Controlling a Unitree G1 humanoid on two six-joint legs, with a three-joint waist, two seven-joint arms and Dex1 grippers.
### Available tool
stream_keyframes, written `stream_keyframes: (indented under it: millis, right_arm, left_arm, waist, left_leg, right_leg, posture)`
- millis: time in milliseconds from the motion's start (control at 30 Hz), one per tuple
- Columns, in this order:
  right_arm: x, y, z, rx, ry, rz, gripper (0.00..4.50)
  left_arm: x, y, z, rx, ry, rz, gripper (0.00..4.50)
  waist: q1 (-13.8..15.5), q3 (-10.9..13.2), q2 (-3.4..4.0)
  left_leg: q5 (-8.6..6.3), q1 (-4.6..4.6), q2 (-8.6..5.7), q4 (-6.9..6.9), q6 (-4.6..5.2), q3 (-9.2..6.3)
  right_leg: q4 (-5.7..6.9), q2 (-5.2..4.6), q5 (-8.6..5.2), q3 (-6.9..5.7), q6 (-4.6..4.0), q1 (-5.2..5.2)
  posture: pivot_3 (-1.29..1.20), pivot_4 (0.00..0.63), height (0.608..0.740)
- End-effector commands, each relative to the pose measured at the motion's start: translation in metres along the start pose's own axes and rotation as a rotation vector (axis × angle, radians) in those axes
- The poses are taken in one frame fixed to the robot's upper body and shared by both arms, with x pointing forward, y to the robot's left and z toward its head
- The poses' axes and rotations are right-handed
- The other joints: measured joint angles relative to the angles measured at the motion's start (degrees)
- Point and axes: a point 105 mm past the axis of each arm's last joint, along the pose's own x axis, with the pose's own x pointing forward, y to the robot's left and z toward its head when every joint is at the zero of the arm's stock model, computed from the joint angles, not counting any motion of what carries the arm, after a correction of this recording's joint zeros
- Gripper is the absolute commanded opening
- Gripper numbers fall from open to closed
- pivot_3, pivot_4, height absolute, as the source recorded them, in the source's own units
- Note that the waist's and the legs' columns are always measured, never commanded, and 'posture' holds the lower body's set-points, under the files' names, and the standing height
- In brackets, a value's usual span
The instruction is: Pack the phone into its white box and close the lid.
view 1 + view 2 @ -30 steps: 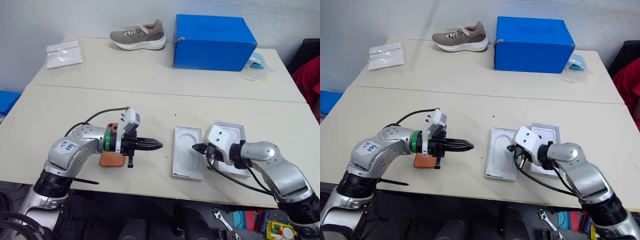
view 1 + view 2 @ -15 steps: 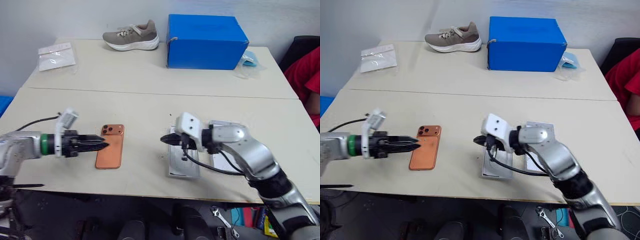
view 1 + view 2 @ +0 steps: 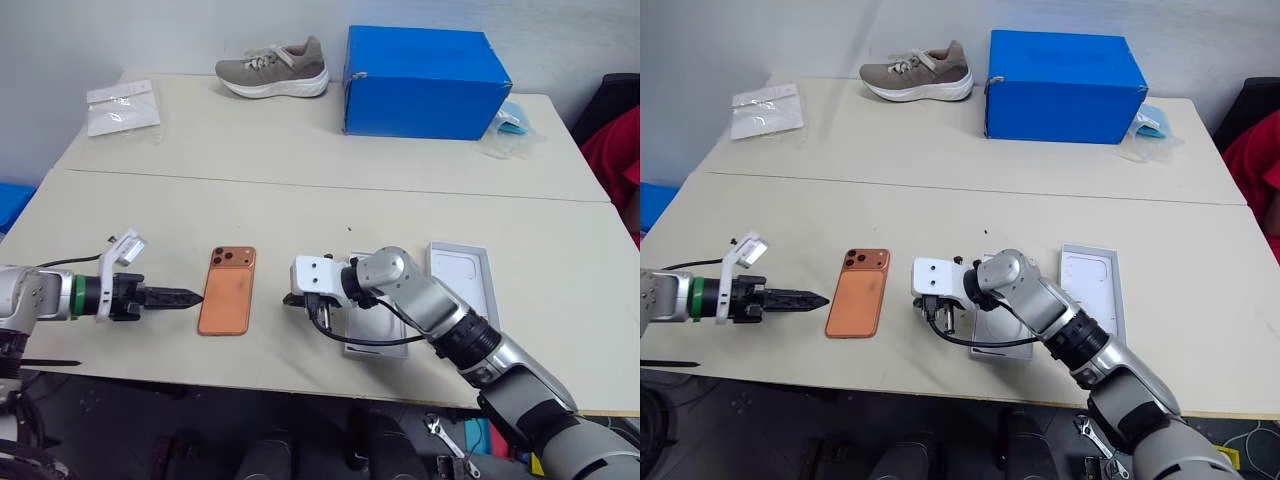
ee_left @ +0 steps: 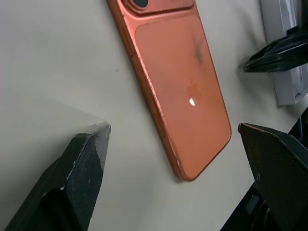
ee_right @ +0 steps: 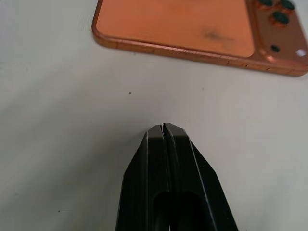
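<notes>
The copper-orange phone (image 3: 227,290) lies flat on the table, back up, its camera block at the far end. My left gripper (image 3: 190,297) hovers just left of the phone, pointing at it. The left wrist view shows its fingers (image 4: 82,168) spread wide, with the phone (image 4: 178,82) beyond them and nothing held. My right gripper (image 3: 289,298) is shut and empty just right of the phone, its tips (image 5: 162,129) aimed at the phone's long edge. The white box (image 3: 380,342) lies mostly hidden under my right forearm. The lid (image 3: 461,282) rests to its right, white inside facing up.
A large blue box (image 3: 425,70), a grey shoe (image 3: 272,68) and a clear plastic bag (image 3: 122,107) sit on the far table. A small bag with something blue (image 3: 513,125) lies right of the blue box. Someone in red (image 3: 622,140) is at the right edge.
My left gripper drew back to the left off the phone and opened. My right gripper swung left over the white box to the phone's right side, staying shut.
</notes>
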Motion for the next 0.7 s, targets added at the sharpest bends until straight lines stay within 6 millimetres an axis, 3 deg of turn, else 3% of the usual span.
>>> stream_keyframes:
  millis: [33,267,367,700]
  right_arm:
    - [0.011,0.000,0.009,-0.073,0.001,0.023,0.00]
    - [0.023,-0.005,0.008,-0.088,0.018,0.019,0.00]
    - [0.024,-0.005,0.009,-0.091,0.015,0.020,0.00]
    - [0.023,-0.008,0.012,-0.072,-0.003,0.007,0.00]
  left_arm:
    - [0.024,0.005,-0.028,-0.077,0.155,0.039,4.48]
    - [0.044,-0.012,-0.040,-0.078,0.265,-0.001,4.48]
    - [0.056,-0.020,-0.042,-0.087,0.284,-0.029,4.48]
    - [0.086,-0.040,-0.034,-0.167,0.240,-0.111,4.48]
  waist:
    - [-0.05,-0.08,0.10]
    - [-0.35,-0.65,0.62]
    - [-0.31,-0.78,0.88]
    - [0.16,-1.17,1.48]
  left_leg:
    - [0.06,0.05,-0.10,0.01,0.04,0.00]
    - [0.17,0.40,-0.27,-0.11,0.06,0.06]
    - [0.16,0.91,-0.25,-0.30,0.05,-0.03]
    - [0.24,1.04,-0.54,-0.34,0.19,-0.47]
  right_leg:
    - [0.01,-0.04,0.01,0.03,0.02,0.06]
    - [0.24,-0.10,0.03,0.37,0.06,0.18]
    - [0.12,-0.11,0.02,0.38,0.07,0.72]
    - [0.11,-0.11,0.02,0.56,0.07,0.95]
  posture:
    - [0.00,0.150,0.740]
    - [0.00,0.150,0.740]
    - [0.00,0.150,0.740]
    - [0.00,0.150,0.740]
